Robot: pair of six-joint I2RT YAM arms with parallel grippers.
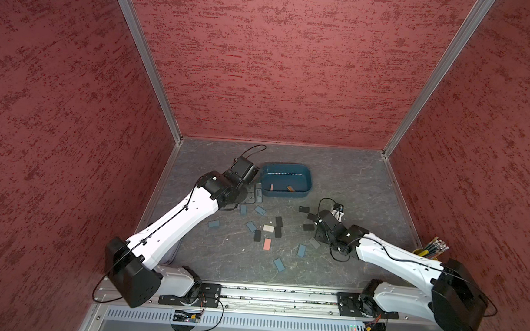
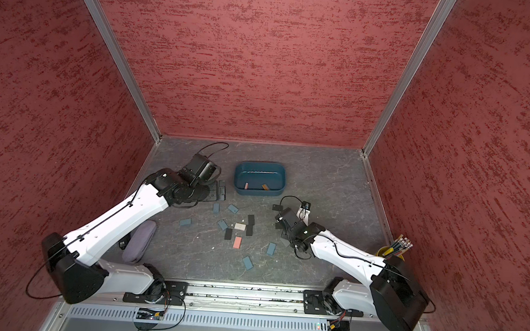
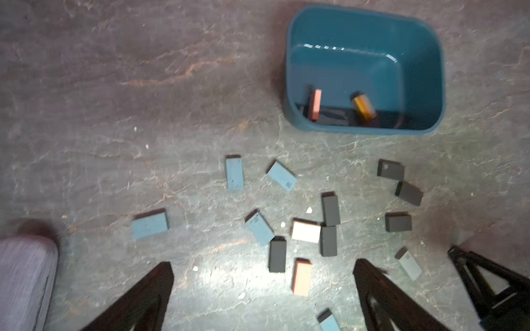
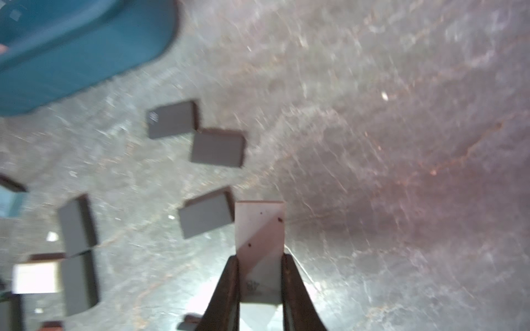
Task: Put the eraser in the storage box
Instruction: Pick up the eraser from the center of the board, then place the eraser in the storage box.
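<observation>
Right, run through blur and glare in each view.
Right wrist view: heavy motion blur, the storage box smeared, only the pale eraser in the right tool fairly crisp. Left wrist view: mild softness, a bright glare patch on the table. Both top views: sharp, the walls splayed by the wide angle, a light streak on the box's far inner wall.

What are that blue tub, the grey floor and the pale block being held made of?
The storage box looks like glossy moulded plastic: light glints on its inner wall. The tabletop looks like veined stone, or a print of it. The pale eraser looks matt and rubbery, with dark specks.
</observation>
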